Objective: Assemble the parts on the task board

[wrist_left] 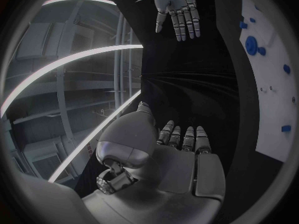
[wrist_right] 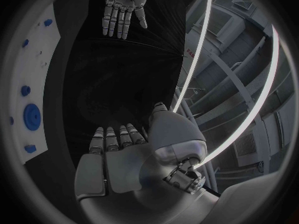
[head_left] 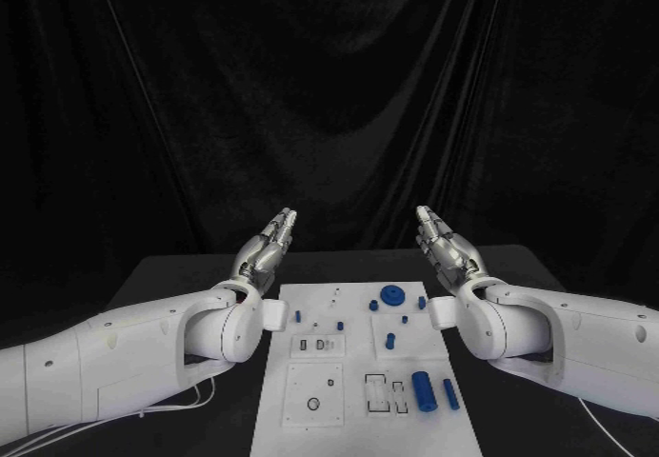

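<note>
**Open lane down the middle**

Left hand [head_left: 265, 248] at ten o'clock, right hand [head_left: 447, 246] at two, both raised flat above the far end of the task board [head_left: 309, 428], well apart. Between them there's free room. Blue parts [head_left: 423, 390] dot the board toward five o'clock.

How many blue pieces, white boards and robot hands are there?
Blue parts: 9
Task board: 1
Hands: 2, the left hand and the right hand
Total: 12

Dim head view; wrist views fisheye-bent, bright ceiling light strips.
</note>
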Motion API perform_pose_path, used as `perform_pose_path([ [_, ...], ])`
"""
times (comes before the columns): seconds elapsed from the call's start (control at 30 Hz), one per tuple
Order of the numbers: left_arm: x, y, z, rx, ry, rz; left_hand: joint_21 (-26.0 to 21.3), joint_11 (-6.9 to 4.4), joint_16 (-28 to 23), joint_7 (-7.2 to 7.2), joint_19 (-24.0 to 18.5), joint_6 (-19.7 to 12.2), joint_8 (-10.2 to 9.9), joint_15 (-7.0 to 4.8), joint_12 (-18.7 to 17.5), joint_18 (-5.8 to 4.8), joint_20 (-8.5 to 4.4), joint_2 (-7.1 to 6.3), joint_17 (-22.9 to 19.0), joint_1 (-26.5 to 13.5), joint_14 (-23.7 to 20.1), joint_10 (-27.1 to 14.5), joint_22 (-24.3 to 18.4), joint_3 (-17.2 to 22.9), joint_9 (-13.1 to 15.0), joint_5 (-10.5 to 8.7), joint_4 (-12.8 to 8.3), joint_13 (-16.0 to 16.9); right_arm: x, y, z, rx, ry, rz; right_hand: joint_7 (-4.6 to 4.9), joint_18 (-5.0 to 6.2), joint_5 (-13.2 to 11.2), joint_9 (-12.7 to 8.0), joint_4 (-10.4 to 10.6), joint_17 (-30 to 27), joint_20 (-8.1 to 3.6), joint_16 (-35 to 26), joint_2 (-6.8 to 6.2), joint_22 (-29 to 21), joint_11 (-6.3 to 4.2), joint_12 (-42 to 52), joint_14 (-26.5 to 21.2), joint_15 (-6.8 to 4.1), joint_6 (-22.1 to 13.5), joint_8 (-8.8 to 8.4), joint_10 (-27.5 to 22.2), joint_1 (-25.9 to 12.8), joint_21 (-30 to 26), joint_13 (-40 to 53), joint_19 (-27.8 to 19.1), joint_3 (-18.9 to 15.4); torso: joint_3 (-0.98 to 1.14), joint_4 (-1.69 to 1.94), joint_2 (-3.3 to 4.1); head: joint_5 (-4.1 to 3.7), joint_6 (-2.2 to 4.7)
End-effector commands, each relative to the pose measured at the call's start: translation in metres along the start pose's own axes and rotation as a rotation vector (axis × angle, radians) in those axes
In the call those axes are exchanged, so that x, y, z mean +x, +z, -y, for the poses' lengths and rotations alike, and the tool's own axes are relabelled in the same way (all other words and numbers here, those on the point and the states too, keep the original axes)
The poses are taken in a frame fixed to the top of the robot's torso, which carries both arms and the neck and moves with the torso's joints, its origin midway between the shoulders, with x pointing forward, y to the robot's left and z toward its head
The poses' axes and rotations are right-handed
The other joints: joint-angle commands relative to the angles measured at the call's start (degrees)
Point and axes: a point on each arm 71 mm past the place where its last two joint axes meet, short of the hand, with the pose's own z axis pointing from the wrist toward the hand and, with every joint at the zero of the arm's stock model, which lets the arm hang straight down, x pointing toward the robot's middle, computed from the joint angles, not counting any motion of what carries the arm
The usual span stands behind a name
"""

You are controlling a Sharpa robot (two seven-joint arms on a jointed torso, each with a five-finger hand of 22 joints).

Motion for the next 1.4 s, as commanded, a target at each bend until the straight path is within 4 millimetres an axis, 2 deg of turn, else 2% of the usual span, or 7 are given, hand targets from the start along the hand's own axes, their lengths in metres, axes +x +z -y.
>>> perform_pose_path([
  [0.03,0.008,0.003,0.009,0.063,-0.184,-0.124,-0.2,-0.35,-0.2,-0.11,0.0,0.1,0.3,-7.78,-0.2,0.85,-4.27,-0.05,-0.1,0.6,0.0,0.0,-0.1,-0.4,0.0,0.13,-0.1,-0.1,0.002,0.001,-0.002,-0.007,0.077,-0.037,-0.23,0.45,0.3,0.1,0.1,-0.1,-1.81,-0.2,0.00,-0.1,0.03,-0.3,0.0,-7.81,0.3,0.31,0.1,0.6,-0.2,-0.1,0.0,-0.3,0.00,0.01,-0.02,-0.02,0.00],
  [0.33,0.009,0.006,0.013,0.079,-0.242,-0.172,-0.2,-0.51,-0.2,-0.37,0.0,0.0,0.2,-7.47,-0.2,1.37,-3.36,0.04,-0.1,0.9,0.0,0.0,-0.1,-0.3,0.0,0.03,-0.1,-0.1,0.002,0.001,-0.002,-0.007,0.077,-0.037,0.59,0.33,0.2,0.2,0.0,-0.1,-0.52,-0.2,-0.46,-0.1,0.95,-0.3,0.0,-6.38,0.8,0.42,0.1,1.6,-0.2,-0.1,0.0,-0.1,0.00,0.01,-0.02,-0.02,0.00],
  [0.77,-0.003,0.007,0.012,0.079,-0.273,-0.202,-0.2,-0.73,-0.2,-0.61,0.0,0.2,0.3,-7.16,-0.2,1.65,-2.82,0.04,-0.1,1.1,0.0,0.0,-0.1,-0.3,0.0,0.00,-0.1,-0.1,-0.002,0.005,0.001,0.022,0.109,-0.085,1.15,0.66,0.1,0.3,0.2,-0.1,1.18,-0.2,-0.41,-0.1,1.53,-0.3,0.0,-5.33,1.3,0.50,0.1,1.7,-0.2,-0.1,0.0,-0.1,0.01,-0.02,-0.08,0.09,-1.26],
  [1.13,-0.005,0.008,0.011,0.075,-0.278,-0.207,-0.2,-2.18,-0.2,-1.73,0.0,0.2,0.3,-4.39,-0.2,1.37,-0.42,0.22,-0.1,1.5,0.0,0.0,-0.1,-0.1,0.0,0.02,-0.1,-0.1,-0.003,0.006,0.002,0.032,0.118,-0.101,1.68,0.86,0.2,0.3,0.2,-0.1,3.46,-0.2,0.01,-0.1,2.33,-0.3,0.0,-3.87,1.2,0.46,0.1,1.1,-0.2,-0.1,0.0,-0.1,0.01,0.02,-0.05,-0.11,-2.60],
  [1.2,-0.006,0.008,0.011,0.074,-0.276,-0.205,-0.2,-2.51,-0.2,-2.06,0.0,0.2,0.3,-3.31,-0.2,2.06,3.72,0.16,-0.1,1.6,0.0,0.0,-0.1,-0.2,0.0,-0.02,0.0,-0.1,-0.002,0.007,0.002,0.035,0.125,-0.112,1.86,0.86,0.2,0.3,0.2,-0.1,4.94,-0.2,0.02,-0.1,2.78,-0.3,0.0,-2.11,1.3,0.48,0.1,1.0,-0.2,-0.1,0.0,-0.1,-0.02,0.04,0.00,-0.24,-2.60],
  [1.33,-0.008,0.007,0.011,0.075,-0.275,-0.201,-0.2,-2.54,-0.2,-2.08,0.0,0.3,0.3,-2.64,-0.2,2.38,5.87,0.07,-0.1,1.8,0.0,0.0,-0.1,-0.2,0.0,0.00,-0.1,-0.1,-0.002,0.005,0.002,0.041,0.135,-0.133,2.61,0.72,0.3,0.5,0.1,-0.1,7.79,-0.2,-0.30,-0.1,4.16,-0.3,0.0,1.45,2.5,0.70,0.1,1.1,-0.2,-0.1,0.0,0.0,-0.03,0.02,0.01,-0.21,-2.17],
  [1.4,-0.008,0.006,0.011,0.074,-0.272,-0.202,-0.2,-2.54,-0.2,-2.04,0.0,0.4,0.3,-2.33,-0.2,2.51,6.98,0.03,-0.1,1.9,0.0,0.0,-0.1,-0.2,0.0,0.06,-0.1,-0.1,-0.004,0.004,0.001,0.036,0.125,-0.146,3.85,0.11,0.3,0.8,0.0,-0.1,10.64,-0.2,-0.90,-0.1,5.60,0.1,0.0,5.41,4.3,1.10,0.5,1.8,-0.2,0.2,0.0,0.1,-0.02,-0.01,-0.04,0.11,-2.14],
])
